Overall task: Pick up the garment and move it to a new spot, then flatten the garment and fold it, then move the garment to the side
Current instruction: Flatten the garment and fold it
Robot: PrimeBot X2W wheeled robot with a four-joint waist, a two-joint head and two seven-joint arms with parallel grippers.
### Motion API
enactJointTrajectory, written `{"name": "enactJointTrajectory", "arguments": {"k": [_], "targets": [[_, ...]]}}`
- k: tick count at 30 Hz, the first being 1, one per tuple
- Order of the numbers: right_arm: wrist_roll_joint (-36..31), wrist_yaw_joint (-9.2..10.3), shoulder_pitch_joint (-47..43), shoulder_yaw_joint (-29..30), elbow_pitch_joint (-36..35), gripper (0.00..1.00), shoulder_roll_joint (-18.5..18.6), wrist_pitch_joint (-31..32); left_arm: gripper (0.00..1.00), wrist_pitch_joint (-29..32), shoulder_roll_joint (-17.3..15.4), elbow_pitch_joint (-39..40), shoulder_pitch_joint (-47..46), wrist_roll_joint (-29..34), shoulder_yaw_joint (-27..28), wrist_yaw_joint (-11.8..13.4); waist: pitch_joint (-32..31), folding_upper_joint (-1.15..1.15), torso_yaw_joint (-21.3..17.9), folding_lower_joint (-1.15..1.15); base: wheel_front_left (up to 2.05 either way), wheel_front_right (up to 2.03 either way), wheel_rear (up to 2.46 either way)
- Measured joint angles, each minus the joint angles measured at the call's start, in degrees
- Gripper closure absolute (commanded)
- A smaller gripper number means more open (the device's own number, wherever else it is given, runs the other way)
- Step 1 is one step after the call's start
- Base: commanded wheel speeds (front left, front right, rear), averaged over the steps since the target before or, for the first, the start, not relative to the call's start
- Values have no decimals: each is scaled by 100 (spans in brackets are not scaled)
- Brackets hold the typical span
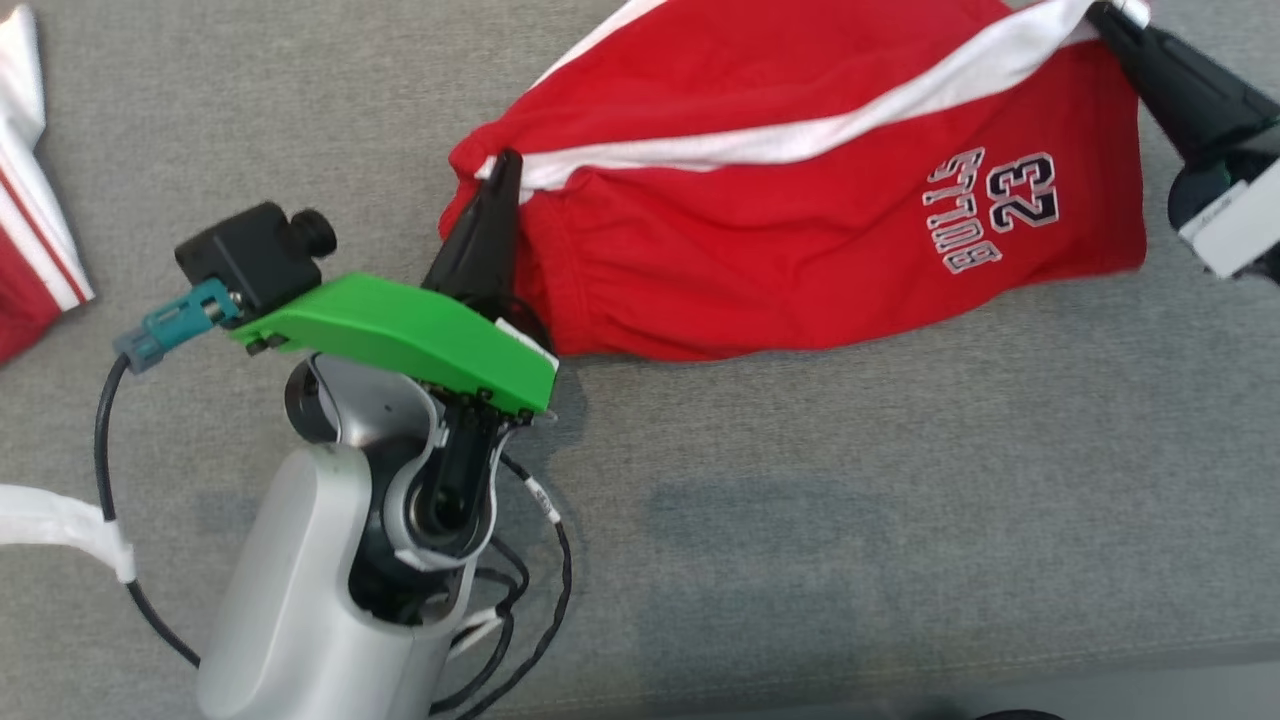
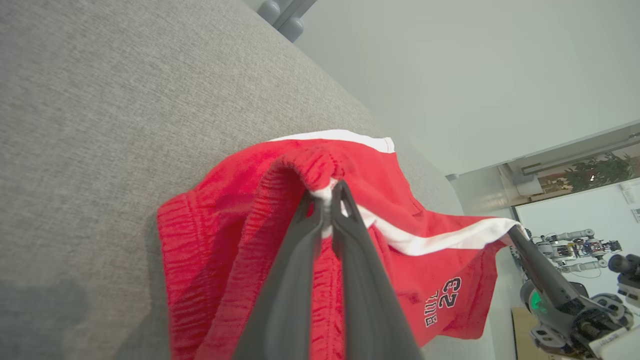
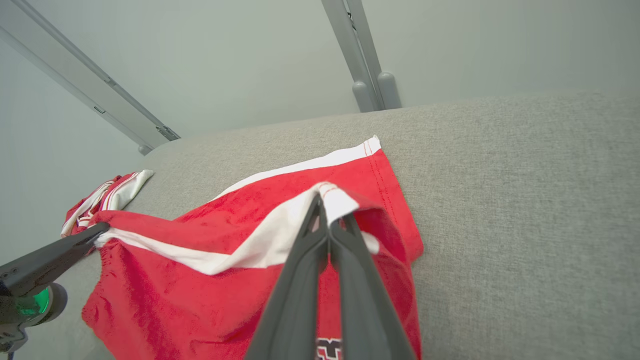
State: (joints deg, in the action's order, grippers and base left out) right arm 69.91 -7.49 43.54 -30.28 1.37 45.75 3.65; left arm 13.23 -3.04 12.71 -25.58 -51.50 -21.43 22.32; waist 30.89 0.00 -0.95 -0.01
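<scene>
With long dark left gripper [image 1: 503,170] pinching the soft red white-striped shorts [image 1: 780,250] at 9 o'clock and right gripper [image 1: 1105,18] pinching them at 2 o'clock, pull apart gently and lower flat onto grey cloth top [image 1: 850,560].

Shorts [image 1: 780,240] sprawl across the far right of the fabric surface [image 1: 800,520], other garment [image 1: 30,200] way off at the left edge.

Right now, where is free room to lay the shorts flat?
The widest bare patch of grey surface lies on the robot's side of the shorts, right of the left arm. A smaller one lies between shorts and the other garment. Near the arm's cables it is crowded.
</scene>
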Motion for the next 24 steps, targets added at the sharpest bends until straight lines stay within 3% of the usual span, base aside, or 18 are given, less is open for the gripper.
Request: {"name": "enactJointTrajectory", "arguments": {"k": [5, 10, 24], "targets": [[-124, 0, 884, -330, 995, 100, 1, 190, 100, -608, 12, -557, -605, -555, -135, 197, 213, 0, 372, 0, 0, 0, 0], [-187, 0, 1500, -612, 1557, 100, -14, 172, 100, -1124, 14, -1151, -1101, -927, -464, 267, 432, 0, 662, 0, 0, 0, 0], [-516, 0, 2603, -1478, 2253, 100, 1, -155, 100, -2143, 20, -1933, -1997, -1809, -1288, 381, 771, 0, 1053, 1, 0, 0, 0]]}}
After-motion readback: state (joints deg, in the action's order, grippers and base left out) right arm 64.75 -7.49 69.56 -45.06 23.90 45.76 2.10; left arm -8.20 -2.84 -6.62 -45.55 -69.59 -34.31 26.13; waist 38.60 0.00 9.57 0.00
